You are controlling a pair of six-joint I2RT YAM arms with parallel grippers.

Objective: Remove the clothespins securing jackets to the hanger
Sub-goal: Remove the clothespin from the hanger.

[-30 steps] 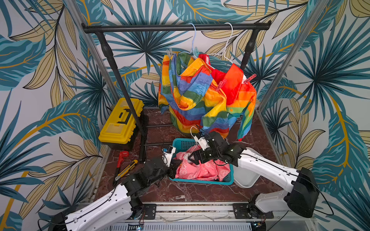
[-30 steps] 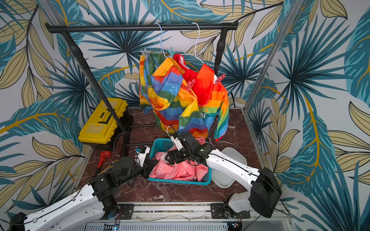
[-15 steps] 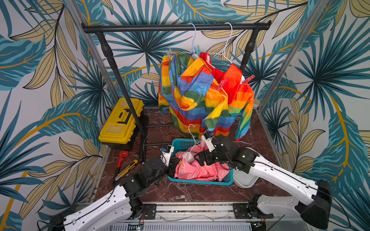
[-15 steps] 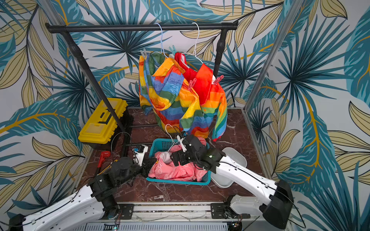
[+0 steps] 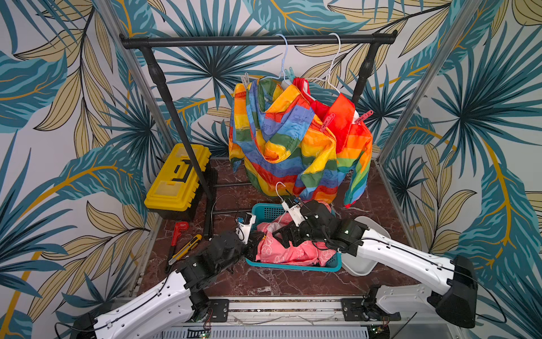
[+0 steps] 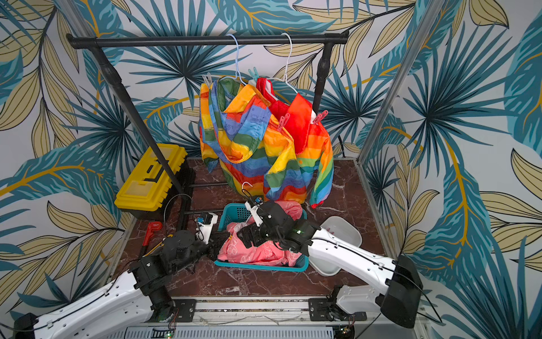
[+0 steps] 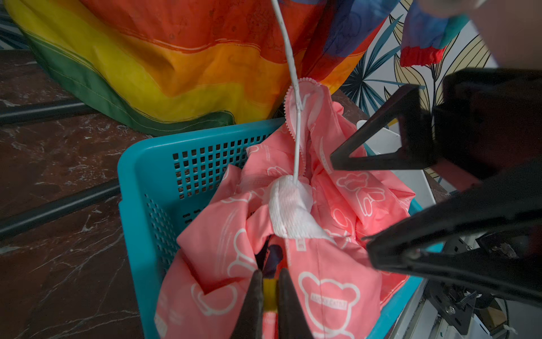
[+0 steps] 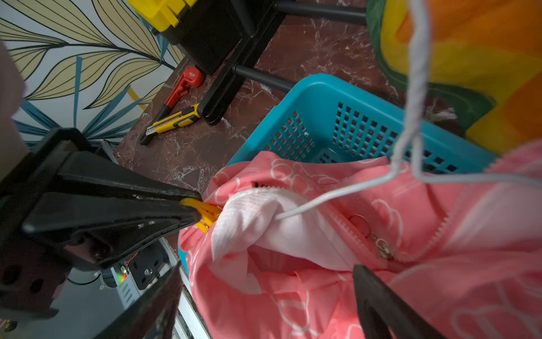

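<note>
In the teal basket (image 7: 140, 164), the yellow clothespin (image 8: 205, 215) at the neck of the pink jacket (image 7: 322, 270) points straight back into the left tool (image 7: 269, 278), which is squeezed shut on its end, while the right tool (image 8: 265, 289) hangs wide open just above the jacket, holding nothing.

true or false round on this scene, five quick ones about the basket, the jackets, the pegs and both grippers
1. The pink jacket lies in the teal basket. True.
2. The left gripper is shut on a yellow clothespin. True.
3. The right gripper is clamped on the pink jacket. False: its jaws stand open.
4. The toolbox is red. False: it is yellow.
5. Nothing hangs from the rail. False: two rainbow jackets hang there.
</note>
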